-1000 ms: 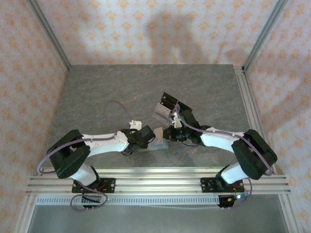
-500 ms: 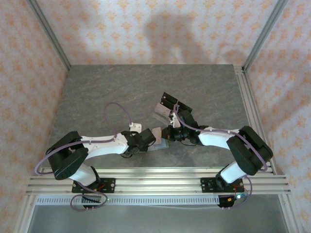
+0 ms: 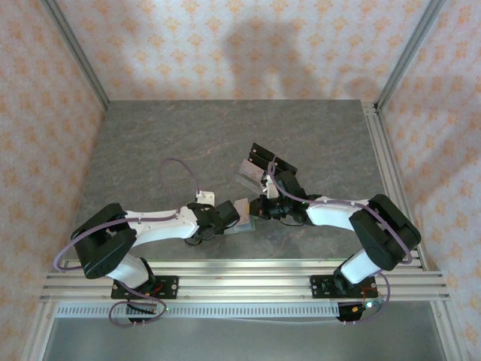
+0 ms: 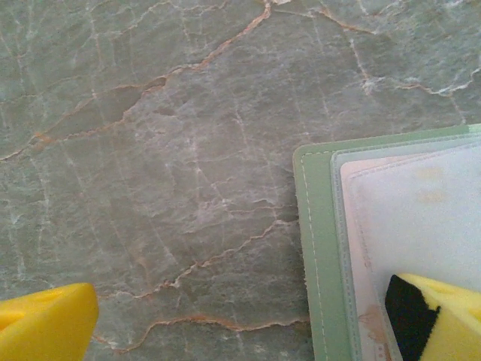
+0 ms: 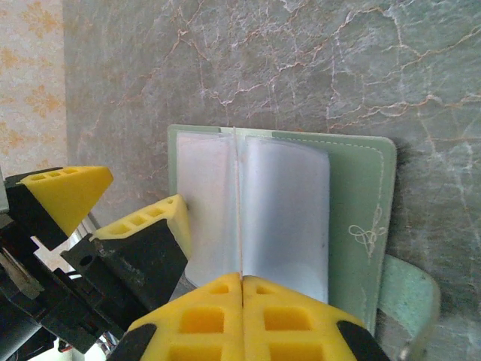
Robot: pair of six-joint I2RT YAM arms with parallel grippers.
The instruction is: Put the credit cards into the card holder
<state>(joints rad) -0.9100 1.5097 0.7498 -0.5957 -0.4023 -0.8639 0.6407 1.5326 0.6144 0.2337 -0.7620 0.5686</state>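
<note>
The card holder lies open on the table near its front edge, clear sleeves facing up, between the two grippers. The right gripper has its fingers pressed together over the centre fold. The left gripper is spread wide, one finger on the sleeved page, the other over bare stone. Just behind sits a black stand with pale, clear credit cards.

Left claw wide open, fingers spread. Right claw pressed fully closed. Both reach inward and low, nearly tip to tip.
</note>
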